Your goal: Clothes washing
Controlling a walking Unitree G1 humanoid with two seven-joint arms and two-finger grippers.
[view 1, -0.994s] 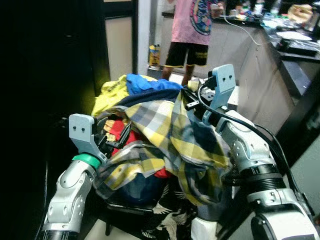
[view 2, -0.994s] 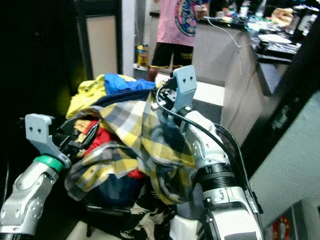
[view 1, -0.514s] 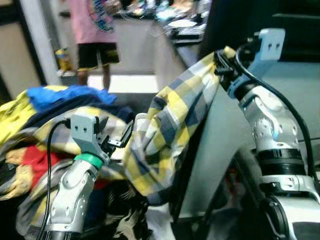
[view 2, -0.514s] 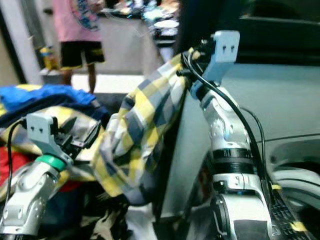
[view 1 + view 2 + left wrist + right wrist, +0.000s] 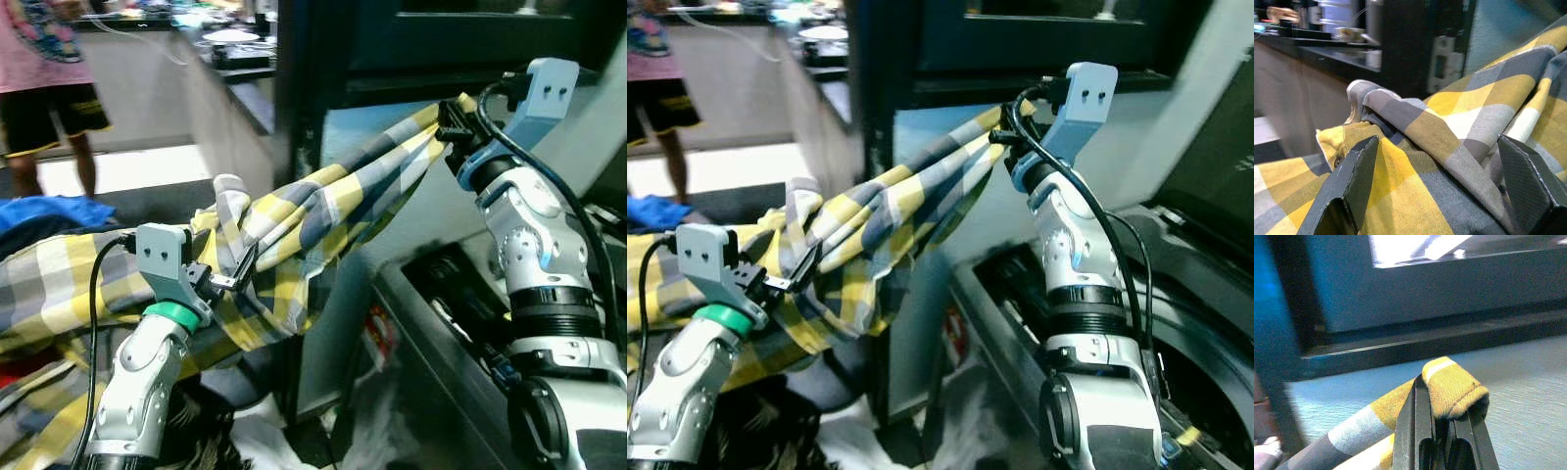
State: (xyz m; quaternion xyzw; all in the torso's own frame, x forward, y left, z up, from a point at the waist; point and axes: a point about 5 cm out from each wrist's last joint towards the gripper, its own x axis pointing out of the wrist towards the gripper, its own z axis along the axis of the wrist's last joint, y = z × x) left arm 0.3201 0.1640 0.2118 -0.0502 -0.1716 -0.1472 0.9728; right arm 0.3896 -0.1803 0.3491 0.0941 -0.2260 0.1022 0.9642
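Right tool (image 5: 453, 125) clamps the shirt (image 5: 294, 230) high; left tool (image 5: 235, 276) gapes under it. Next, lower it into the washer (image 5: 1176, 323).

dim indoor light | bright glare upper left | motion blur | dark cabinets

- We see the shirt (image 5: 323, 211) stretched from our right hand (image 5: 453, 125), upper right, down to our left hand (image 5: 235, 274), lower left.
- A person (image 5: 44, 69) stands upper left, beside the worktop (image 5: 220, 83).
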